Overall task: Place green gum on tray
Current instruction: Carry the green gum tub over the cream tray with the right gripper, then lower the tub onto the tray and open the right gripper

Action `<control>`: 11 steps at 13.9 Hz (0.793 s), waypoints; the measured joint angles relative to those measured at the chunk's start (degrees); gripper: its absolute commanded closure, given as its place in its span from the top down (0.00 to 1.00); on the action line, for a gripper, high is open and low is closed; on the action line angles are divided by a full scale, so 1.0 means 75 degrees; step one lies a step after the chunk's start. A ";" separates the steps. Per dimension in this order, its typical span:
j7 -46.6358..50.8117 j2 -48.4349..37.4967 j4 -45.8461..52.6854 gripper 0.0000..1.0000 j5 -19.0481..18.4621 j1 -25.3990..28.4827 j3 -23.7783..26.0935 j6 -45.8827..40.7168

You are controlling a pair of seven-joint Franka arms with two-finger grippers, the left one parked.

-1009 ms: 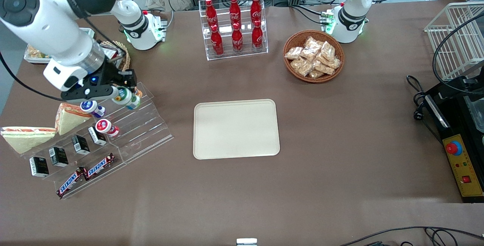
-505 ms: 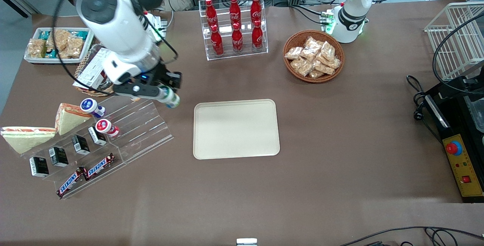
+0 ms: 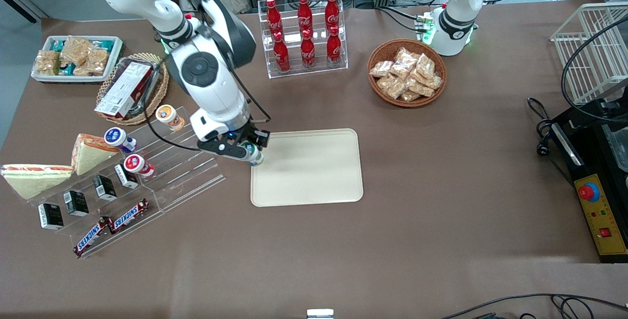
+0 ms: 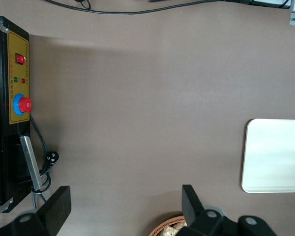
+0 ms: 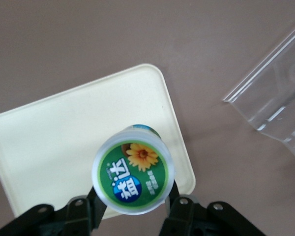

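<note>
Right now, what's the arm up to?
The gripper is shut on the green gum and holds it above the edge of the tray that faces the clear stepped rack. The bottle has not been set down yet. An orange-lidded bottle sits on the rack.

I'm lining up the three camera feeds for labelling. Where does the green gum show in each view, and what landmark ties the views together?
Front view: the green gum is held in the gripper, over the edge of the tray nearest the working arm's end.
Right wrist view: the green gum, lid facing the camera, sits between the fingers above the tray.
Left wrist view: not in it.
Shared landmark: the tray, seen in all three.
</note>
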 measured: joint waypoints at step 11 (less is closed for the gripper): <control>0.0794 0.0785 -0.2078 1.00 0.0000 0.0685 -0.0004 0.2669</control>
